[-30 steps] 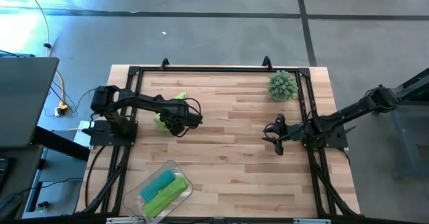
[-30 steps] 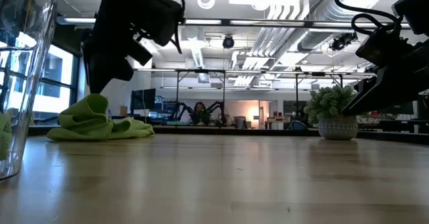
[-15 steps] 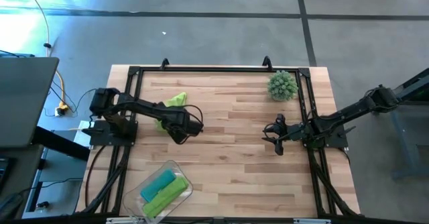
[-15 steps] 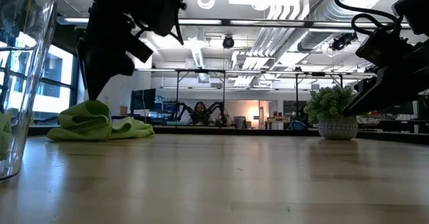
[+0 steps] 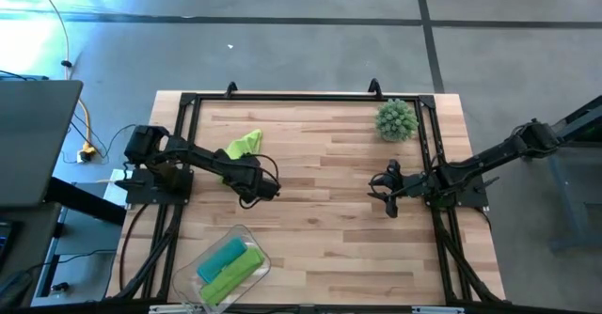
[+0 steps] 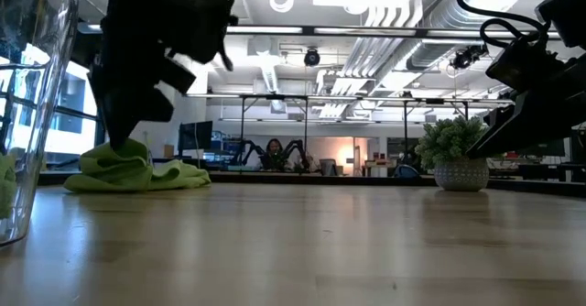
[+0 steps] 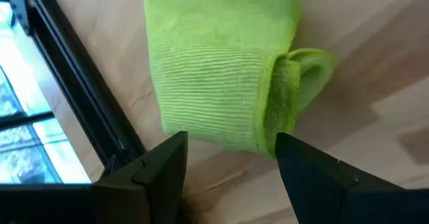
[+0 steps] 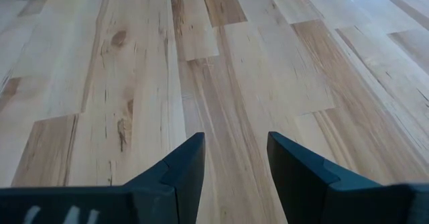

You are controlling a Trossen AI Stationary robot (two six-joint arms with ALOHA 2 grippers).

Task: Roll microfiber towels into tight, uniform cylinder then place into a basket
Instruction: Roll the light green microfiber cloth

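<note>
Tabletop [image 5: 320, 192]: wide bare wood through the middle, a black frame running along its edges. Plenty of free travel between the two arms; the tight spots are the left rail and the near-left corner.

Basket [image 5: 246, 234]: near-left corner, angled, its end close to the tabletop's front edge. Holds a teal roll [image 5: 219, 256] and a green roll [image 5: 231, 274] side by side. Judgement: little spare width for a third; a loose or fat roll could ride up on the other two or nudge the tub toward the edge.

Plant ball [image 5: 396, 119]: far-right corner, well apart from the work. No concern.

Loose towel [image 5: 244, 144]: lime green, crumpled, far-left part of the tabletop, near the left rail. In the left wrist view it lies partly folded, one hem doubled over, not flat and not rolled.

Left tool [image 5: 250, 196]: released, fingers spread, holding nothing, hovering just toward the front from the towel. Wrist view shows the cloth just beyond the fingertips [image 7: 175, 147].

Right tool [image 5: 385, 190]: parked at the right side over bare wood, fingers parted, empty.

Risks, as I judge them:
- Rolling from a crumpled start gives a lumpy, uneven cylinder; the cloth likely needs spreading first.
- A pinch on the doubled hem alone could drag the towel rather than lift it.
- Working toward the left rail leaves scant room; cloth or fingers could snag on the frame.
- One arm alone may let the roll spring open.
</note>
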